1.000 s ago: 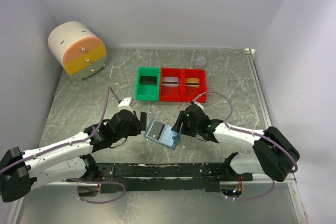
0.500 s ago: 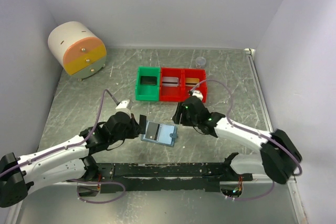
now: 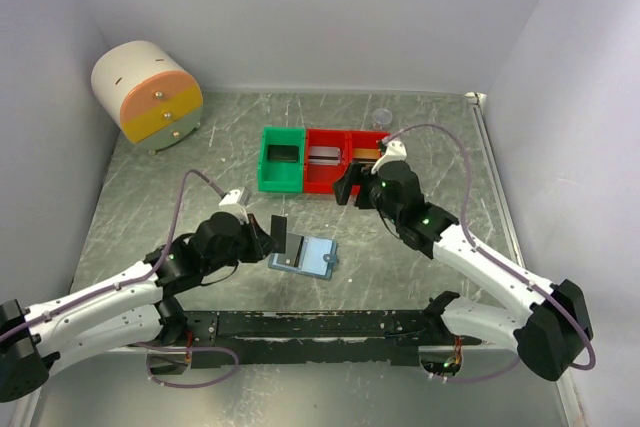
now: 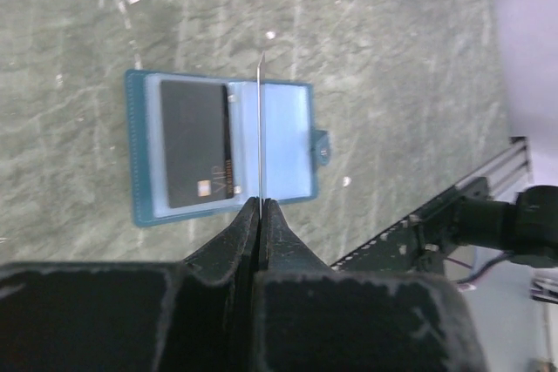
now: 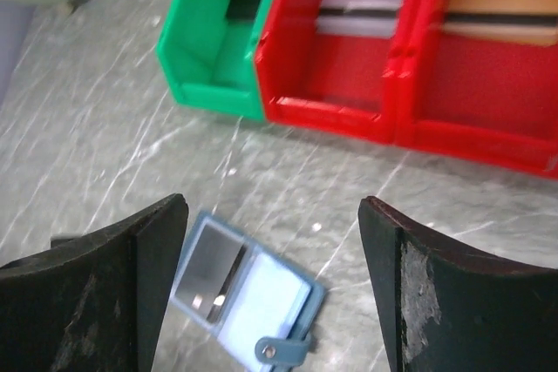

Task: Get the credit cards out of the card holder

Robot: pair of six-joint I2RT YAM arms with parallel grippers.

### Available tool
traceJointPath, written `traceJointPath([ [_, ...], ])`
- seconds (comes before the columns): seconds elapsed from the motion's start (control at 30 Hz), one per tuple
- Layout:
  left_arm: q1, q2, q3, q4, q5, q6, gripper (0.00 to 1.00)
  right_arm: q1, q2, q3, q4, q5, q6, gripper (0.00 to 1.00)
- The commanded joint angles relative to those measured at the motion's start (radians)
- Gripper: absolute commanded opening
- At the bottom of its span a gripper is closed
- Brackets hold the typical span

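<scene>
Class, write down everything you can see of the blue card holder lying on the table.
The card holder is a small blue-grey wallet that looks like leather, with a stitched edge. It lies open and flat on the grey table, its two panels side by side. One panel holds a dark card. The other looks empty and has a round snap tab at its outer edge. The left gripper pinches a thin card edge-on over the fold; whether it touches is unclear.

The left arm [image 3: 100, 302] and right arm [image 3: 490, 267] are both made of white tube links set between bulky black joint housings. Each carries a mauve-grey cable [image 3: 183, 197] that arcs off a small white block [image 3: 236, 198] at the wrist. Small green lights [image 3: 424, 217] glow on the right arm's housings, and the fingers [image 5: 131, 276] of the left gripper [image 4: 260, 206] and right gripper [image 5: 272, 206] are matte black, scuffed with pale flecks and scratches.
</scene>
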Motion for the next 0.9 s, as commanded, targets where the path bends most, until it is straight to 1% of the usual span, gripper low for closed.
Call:
traceJointPath([
  [0.0,0.005,-0.050,-0.025,0.135,0.083,-0.050,0.07,-0.002,-0.012,-0.134,0.126,-0.303,0.053,0.81],
  [0.1,0.005,-0.063,-0.050,0.203,0.121,-0.086,0.07,-0.002,-0.014,-0.219,0.274,-0.436,0.091,0.81],
  [0.23,0.005,-0.099,-0.102,0.323,0.142,-0.134,0.07,-0.004,0.059,-0.181,0.314,-0.518,0.095,0.80],
  [0.3,0.005,-0.118,-0.138,0.397,0.147,-0.165,0.07,-0.004,0.098,-0.165,0.366,-0.582,0.116,0.78],
  [0.4,0.006,-0.128,-0.189,0.474,0.140,-0.194,0.07,-0.002,0.123,-0.205,0.522,-0.681,0.202,0.74],
  [0.47,0.006,-0.121,-0.222,0.528,0.141,-0.208,0.07,-0.002,0.128,-0.245,0.635,-0.721,0.255,0.73],
  [0.53,0.005,-0.107,-0.246,0.597,0.160,-0.220,0.07,-0.003,0.135,-0.253,0.657,-0.722,0.266,0.72],
  [0.6,0.006,-0.089,-0.255,0.654,0.179,-0.231,0.07,-0.003,0.149,-0.236,0.631,-0.729,0.249,0.71],
  [0.7,0.005,-0.064,-0.262,0.736,0.194,-0.235,0.07,-0.008,0.179,-0.221,0.621,-0.754,0.249,0.64],
  [0.73,0.005,-0.059,-0.265,0.755,0.192,-0.236,0.07,-0.013,0.186,-0.223,0.636,-0.764,0.258,0.61],
  [0.8,0.006,-0.051,-0.271,0.776,0.183,-0.252,0.07,-0.024,0.198,-0.242,0.698,-0.796,0.284,0.57],
  [0.87,0.020,-0.039,-0.271,0.784,0.198,-0.256,0.07,-0.044,0.209,-0.258,0.750,-0.837,0.306,0.51],
])
